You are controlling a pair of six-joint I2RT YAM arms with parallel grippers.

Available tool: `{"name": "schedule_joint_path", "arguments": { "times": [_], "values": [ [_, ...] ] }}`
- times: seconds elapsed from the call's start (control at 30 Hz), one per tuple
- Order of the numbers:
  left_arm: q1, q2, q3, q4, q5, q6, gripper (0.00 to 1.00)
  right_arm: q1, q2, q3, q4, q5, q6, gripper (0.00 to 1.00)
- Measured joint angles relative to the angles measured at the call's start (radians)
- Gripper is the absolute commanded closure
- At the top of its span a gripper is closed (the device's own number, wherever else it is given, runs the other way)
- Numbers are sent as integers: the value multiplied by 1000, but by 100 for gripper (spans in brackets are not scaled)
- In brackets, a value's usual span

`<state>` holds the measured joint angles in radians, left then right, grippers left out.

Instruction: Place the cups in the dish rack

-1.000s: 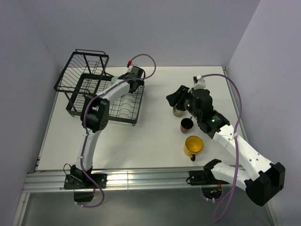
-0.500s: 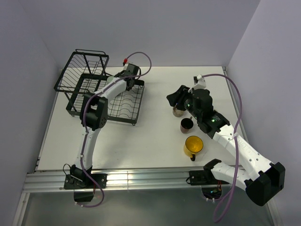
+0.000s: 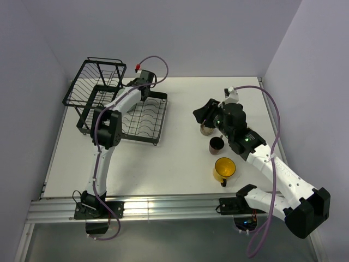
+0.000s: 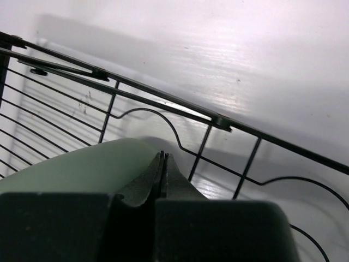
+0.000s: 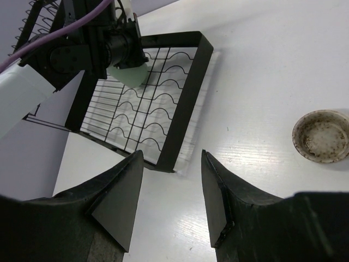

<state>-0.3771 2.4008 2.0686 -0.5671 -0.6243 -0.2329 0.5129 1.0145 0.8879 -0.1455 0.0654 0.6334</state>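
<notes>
My left gripper [image 3: 143,90] is shut on the rim of the pale green tumbler [image 4: 76,169] and holds it above the back end of the black dish rack [image 3: 161,115]. The right wrist view shows the tumbler [image 5: 131,73] hanging over the rack's plate slots [image 5: 188,93]. My right gripper [image 3: 203,113] is open and empty above the table, next to the beige speckled cup [image 3: 206,129], which also shows in the right wrist view [image 5: 320,136]. The dark brown mug [image 3: 217,144] and the yellow mug [image 3: 224,168] stand on the table in front of it.
The rack's taller basket section [image 3: 94,82] stands at the far left. The white table ends at walls at the back and on the right. Purple cables loop over both arms.
My left gripper has moved left and back along the rack with the green tumbler in it. The right arm has not moved.
</notes>
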Motion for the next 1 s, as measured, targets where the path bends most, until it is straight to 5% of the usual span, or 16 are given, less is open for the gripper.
{"name": "schedule_joint_path", "arguments": {
  "times": [0.67, 1.0],
  "values": [
    [22, 33, 21, -5, -45, -20, 98, 0, -3, -14, 1, 18, -6, 46],
    [-26, -66, -154, 85, -34, -36, 100, 0, -34, -14, -1, 25, -7, 46]
  ]
}}
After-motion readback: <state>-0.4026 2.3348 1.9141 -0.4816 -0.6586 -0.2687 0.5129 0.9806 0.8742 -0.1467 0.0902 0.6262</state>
